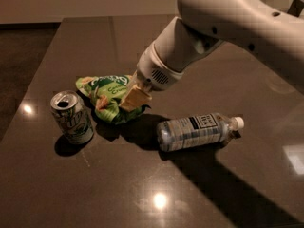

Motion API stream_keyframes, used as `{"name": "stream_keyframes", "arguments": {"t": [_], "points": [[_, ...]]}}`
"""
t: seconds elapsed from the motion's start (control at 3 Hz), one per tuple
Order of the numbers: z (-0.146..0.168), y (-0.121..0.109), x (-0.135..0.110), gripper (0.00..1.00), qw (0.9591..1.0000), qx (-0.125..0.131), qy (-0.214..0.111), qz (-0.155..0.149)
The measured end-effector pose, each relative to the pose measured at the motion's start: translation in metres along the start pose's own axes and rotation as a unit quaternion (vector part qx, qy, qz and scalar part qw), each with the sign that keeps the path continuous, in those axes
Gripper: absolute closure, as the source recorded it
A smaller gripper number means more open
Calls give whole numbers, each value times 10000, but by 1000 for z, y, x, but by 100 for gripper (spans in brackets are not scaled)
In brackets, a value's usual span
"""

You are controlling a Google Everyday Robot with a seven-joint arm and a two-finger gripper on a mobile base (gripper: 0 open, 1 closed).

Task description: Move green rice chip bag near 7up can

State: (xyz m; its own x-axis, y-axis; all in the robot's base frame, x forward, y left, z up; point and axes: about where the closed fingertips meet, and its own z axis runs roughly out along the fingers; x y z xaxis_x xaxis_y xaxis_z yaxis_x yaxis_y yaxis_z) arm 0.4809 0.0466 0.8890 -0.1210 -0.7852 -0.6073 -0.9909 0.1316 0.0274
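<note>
A: Gripper?
B: Gripper (134, 97) at mid-table, on the white arm (228, 18) reaching in from 2 o'clock. Its tan fingers are opening at the right edge of the green rice chip bag (107, 96).
A: Bag position?
B: Crumpled, low over the dark table (95, 189); contact unclear. It's at 2 o'clock of the 7up can (72, 118), just beside it.
A: Anything else?
B: Can upright. Clear bottle (194, 131) lies on its side at 4 o'clock of the bag, cap toward 3 o'clock.

dark glossy table (95, 184), pale wall (71, 1) behind.
</note>
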Motion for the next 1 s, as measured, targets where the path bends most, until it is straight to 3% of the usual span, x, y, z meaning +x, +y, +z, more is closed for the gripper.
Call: {"name": "stream_keyframes", "arguments": {"t": [1.0], "points": [[13,4,-7,12,9999,-69,69,-141]]}}
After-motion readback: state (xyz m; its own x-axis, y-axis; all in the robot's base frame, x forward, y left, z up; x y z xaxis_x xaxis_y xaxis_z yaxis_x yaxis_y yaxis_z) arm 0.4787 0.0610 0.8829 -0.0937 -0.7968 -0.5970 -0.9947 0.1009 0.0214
